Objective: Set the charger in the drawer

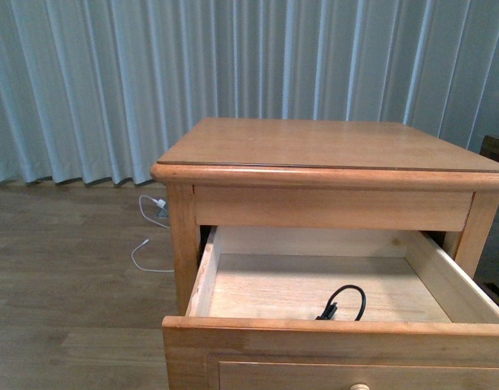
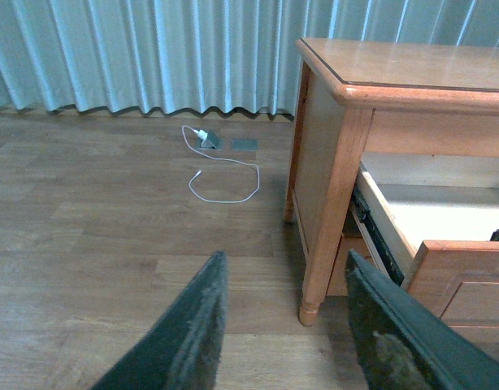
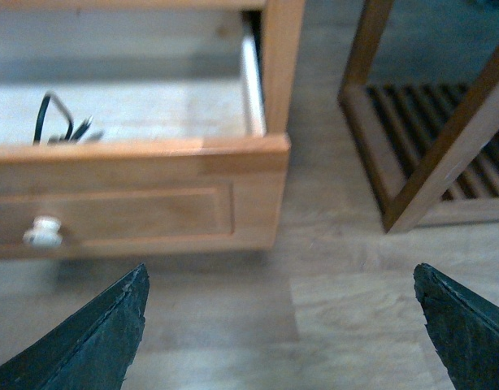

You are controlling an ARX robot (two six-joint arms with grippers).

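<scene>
While drawer (image 1: 193, 356) sits open, charger (image 1: 331, 309) shows only blk cable; block hidden.

Soft, even light filled the front and left wrist views, both fairly sharp. The nightstand top (image 1: 331, 142) carried a pale sheen; shade lay at the back of the drawer (image 1: 266, 292). The right wrist view was blurred beyond the sharp gripper fingers.

1. One light-wood square-topped nightstand (image 1: 331, 150).
2. One pulled-out light-wood drawer (image 1: 258, 325), with one round pale knob (image 3: 43, 231).
3. One black looped cable (image 1: 347, 302).
4. One thin white floor cable (image 2: 225, 175).
5. One dark slatted wooden rack (image 3: 428, 122).
</scene>
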